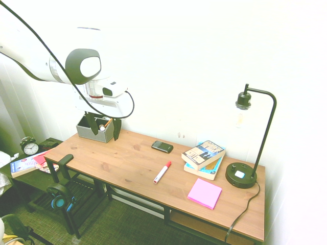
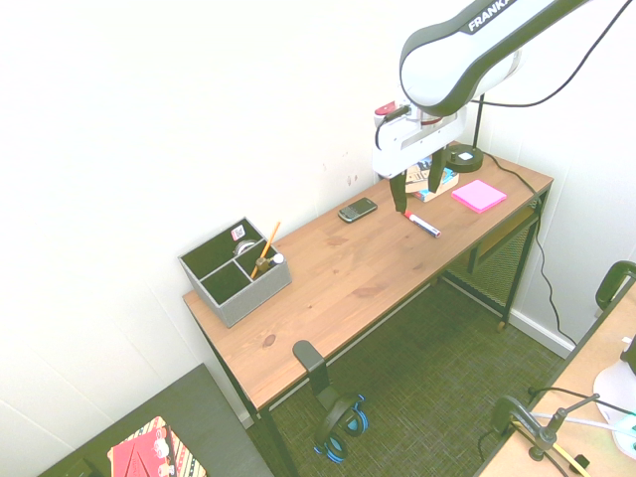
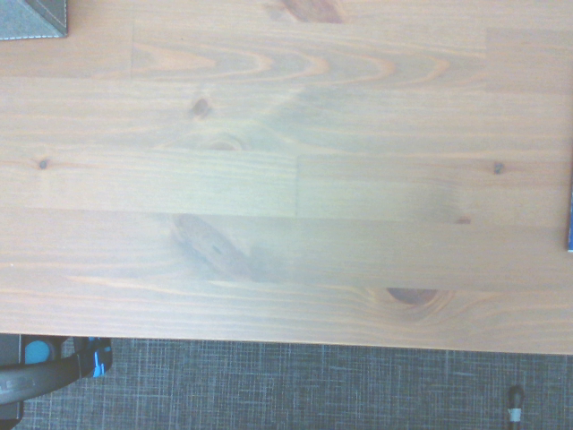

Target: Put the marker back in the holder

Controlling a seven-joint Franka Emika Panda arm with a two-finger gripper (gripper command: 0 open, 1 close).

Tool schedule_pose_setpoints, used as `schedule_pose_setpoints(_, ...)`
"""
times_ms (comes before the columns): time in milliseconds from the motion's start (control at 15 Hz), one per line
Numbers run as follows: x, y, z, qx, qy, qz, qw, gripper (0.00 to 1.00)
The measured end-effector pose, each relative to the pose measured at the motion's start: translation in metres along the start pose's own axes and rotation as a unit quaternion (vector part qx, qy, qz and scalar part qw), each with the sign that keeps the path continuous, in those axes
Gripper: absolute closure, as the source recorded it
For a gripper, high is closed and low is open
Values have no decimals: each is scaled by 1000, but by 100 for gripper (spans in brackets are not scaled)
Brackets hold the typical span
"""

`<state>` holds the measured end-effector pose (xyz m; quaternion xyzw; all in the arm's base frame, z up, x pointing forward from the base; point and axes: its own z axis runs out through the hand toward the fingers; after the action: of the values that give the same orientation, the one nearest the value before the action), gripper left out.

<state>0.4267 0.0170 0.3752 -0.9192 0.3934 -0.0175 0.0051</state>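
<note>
The claw [image 1: 104, 127] hangs spread and empty above the desk [image 1: 122, 163], while the marker [image 1: 162, 172] lies flat, well apart from the holder [image 2: 237, 271].

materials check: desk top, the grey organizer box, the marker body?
Long wooden desk top: pine-like wood planks, matte; visible grain, knots and board joints, clearest in the wrist view.
Small grey rectangular organizer box: looks like felt or fabric-covered board, matte with no shine; could be plastic, too small to tell.
Slim white marker with red cap: probably smooth plastic.
</note>
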Motion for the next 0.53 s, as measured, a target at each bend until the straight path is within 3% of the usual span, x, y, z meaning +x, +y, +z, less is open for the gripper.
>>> schedule_pose_setpoints(333, 29, 16, 9, 19, 12, 21, 1000, 0)
schedule_pose_setpoints(533, 71, 40, 61, 30, 46, 14, 998, 0)
